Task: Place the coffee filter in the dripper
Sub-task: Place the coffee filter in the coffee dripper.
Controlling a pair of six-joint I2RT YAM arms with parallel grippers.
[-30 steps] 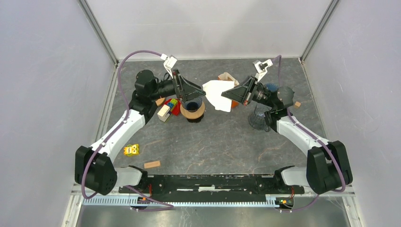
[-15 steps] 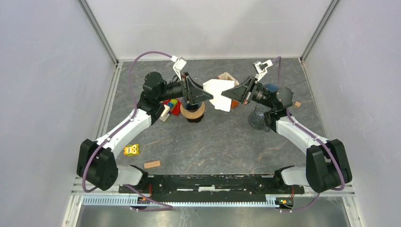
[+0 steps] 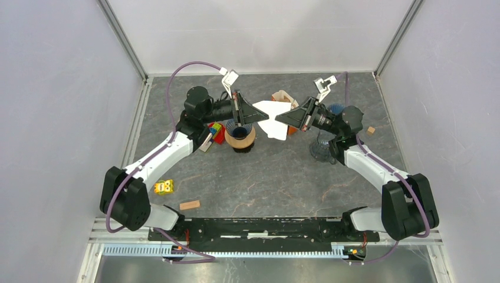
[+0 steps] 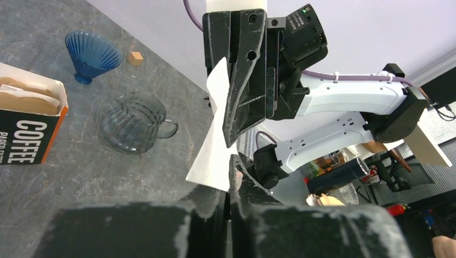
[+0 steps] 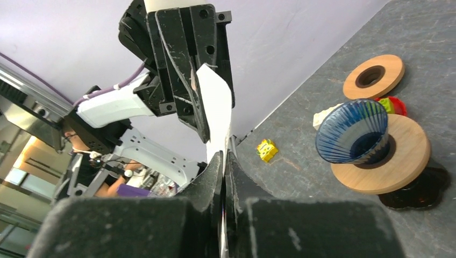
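Note:
A white coffee filter (image 3: 271, 110) hangs in the air between both arms, above the table's far middle. My left gripper (image 3: 255, 112) is shut on its left edge; in the left wrist view the paper (image 4: 212, 145) runs into the closed fingertips (image 4: 228, 172). My right gripper (image 3: 285, 118) pinches the right edge, jaws nearly together with the filter (image 5: 218, 107) between them (image 5: 221, 157). The blue ribbed dripper (image 3: 239, 127) stands upright on a wooden ring stand (image 3: 240, 141), just below and left of the filter, and shows empty in the right wrist view (image 5: 352, 131).
An orange coffee filter box (image 3: 284, 97) lies behind the filter. A glass carafe (image 3: 321, 150) and a second blue dripper (image 3: 338, 109) sit under the right arm. Toy blocks (image 3: 213, 131) lie left of the stand. A yellow toy (image 3: 164, 187) and wooden block (image 3: 189, 204) lie near left.
My left arm swung right to the filter and its open gripper shut on the left edge. The right gripper kept hold of the filter and barely moved.

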